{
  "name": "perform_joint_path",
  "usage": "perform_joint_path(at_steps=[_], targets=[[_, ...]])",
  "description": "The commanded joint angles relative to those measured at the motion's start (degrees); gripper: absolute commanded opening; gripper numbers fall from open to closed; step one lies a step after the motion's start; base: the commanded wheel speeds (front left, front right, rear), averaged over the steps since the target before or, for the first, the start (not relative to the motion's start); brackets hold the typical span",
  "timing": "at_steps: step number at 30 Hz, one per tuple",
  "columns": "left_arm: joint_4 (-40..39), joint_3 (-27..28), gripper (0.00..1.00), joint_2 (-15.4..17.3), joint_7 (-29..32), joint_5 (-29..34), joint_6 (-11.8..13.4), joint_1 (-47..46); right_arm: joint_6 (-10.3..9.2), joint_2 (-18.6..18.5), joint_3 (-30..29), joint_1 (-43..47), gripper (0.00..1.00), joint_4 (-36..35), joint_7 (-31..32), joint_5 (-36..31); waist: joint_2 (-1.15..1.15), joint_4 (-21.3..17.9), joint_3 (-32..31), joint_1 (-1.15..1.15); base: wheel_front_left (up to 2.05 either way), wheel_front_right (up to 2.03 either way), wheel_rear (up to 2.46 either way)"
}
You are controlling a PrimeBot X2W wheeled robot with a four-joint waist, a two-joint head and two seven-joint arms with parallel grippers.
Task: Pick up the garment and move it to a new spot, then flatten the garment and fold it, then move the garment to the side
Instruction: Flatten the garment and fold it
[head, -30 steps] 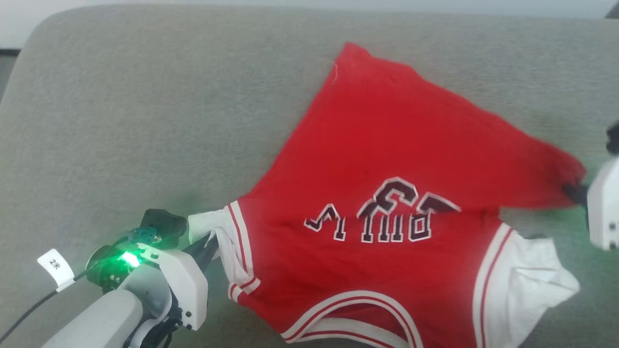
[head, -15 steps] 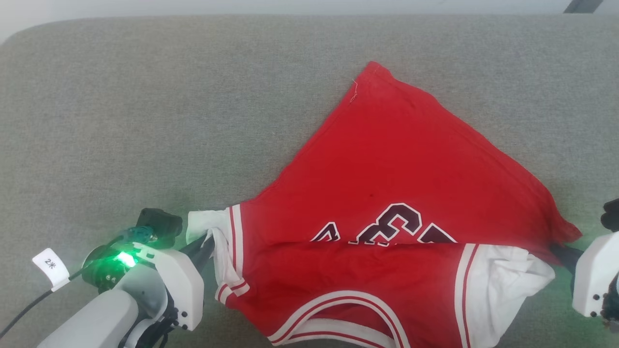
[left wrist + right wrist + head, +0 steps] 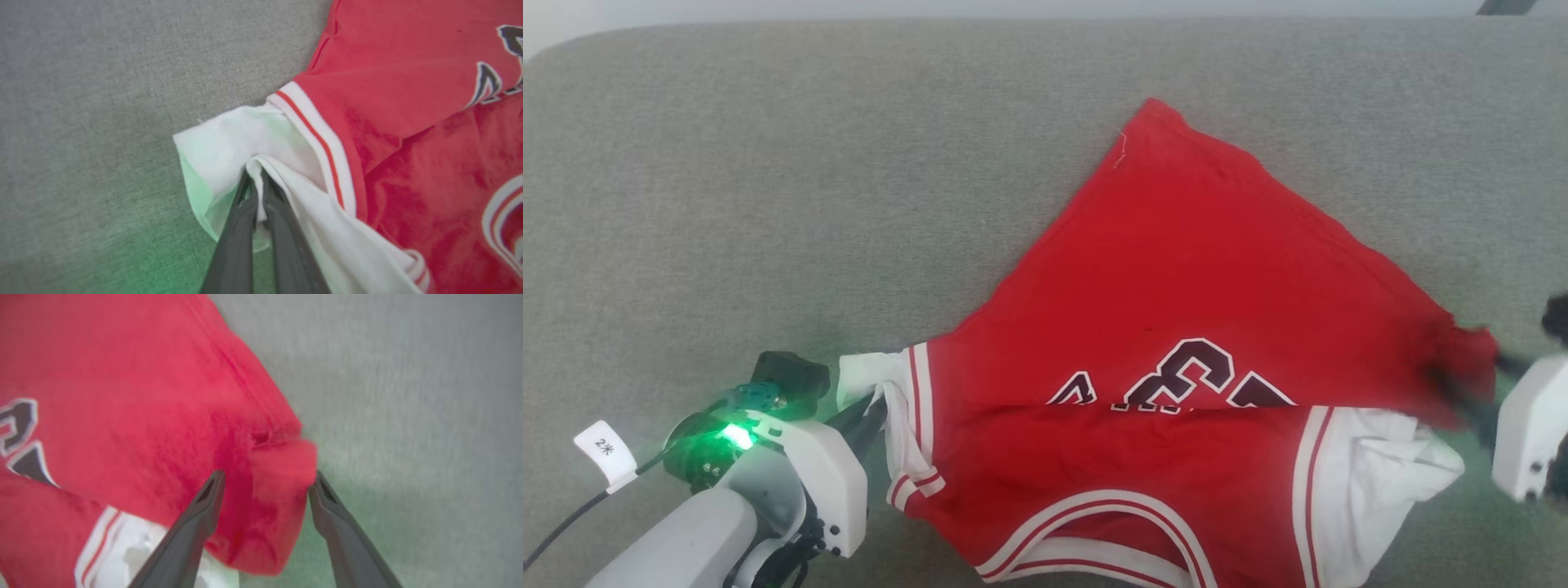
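Garment point(image 3: 1176, 327): red shirt with white sleeves, lying on the grey cushion point(image 3: 768, 204). It is rumpled, and a crease across the chest hides half the lettering point(image 3: 1176, 384).
Left tool point(image 3: 255, 192): pinched tight on a white sleeve point(image 3: 229, 151).
Right tool point(image 3: 265, 486): fingers wide, astride the red hem corner point(image 3: 282, 465), not gripping it. View blurred.
Risk: the corner may slump unheld, and a one-sided pull from the left would skew the cloth.

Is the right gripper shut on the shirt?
No, the right gripper is open, its fingers apart around a red corner of the shirt.
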Motion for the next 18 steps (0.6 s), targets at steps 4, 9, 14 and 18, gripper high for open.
perform_joint_path(at_steps=[4, 9, 14, 18], targets=[[0.6, -1.0, 0.00, -1.1, 0.0, 0.3, -0.7, -0.7, -0.07, -0.4, 1.1, -5.8, 1.00, -5.4, -0.1, -1.8, 0.00, 2.2, 0.7, 0.00, 0.00, 0.00, 0.00], [1.4, -1.8, 0.00, -2.7, 0.2, 0.8, -1.6, -2.5, -0.08, -0.2, 6.4, -15.7, 1.00, -2.8, -1.3, -3.6, 0.00, 5.1, 1.6, 0.00, 0.00, 0.00, 0.00], [2.5, -2.7, 0.00, -4.3, 0.0, 1.3, -2.4, -4.0, -0.09, 0.2, 12.6, -25.4, 1.00, 5.1, -2.8, -5.1, 0.00, 7.6, 2.6, 0.00, 0.00, 0.00, 0.00], [3.9, -3.5, 0.00, -6.1, -0.3, 1.8, -3.4, -5.6, -0.09, 1.6, 19.1, -35.1, 1.00, 15.8, -4.6, -5.5, 0.00, 9.9, 3.6, 0.00, 0.00, 0.00, 0.00]])
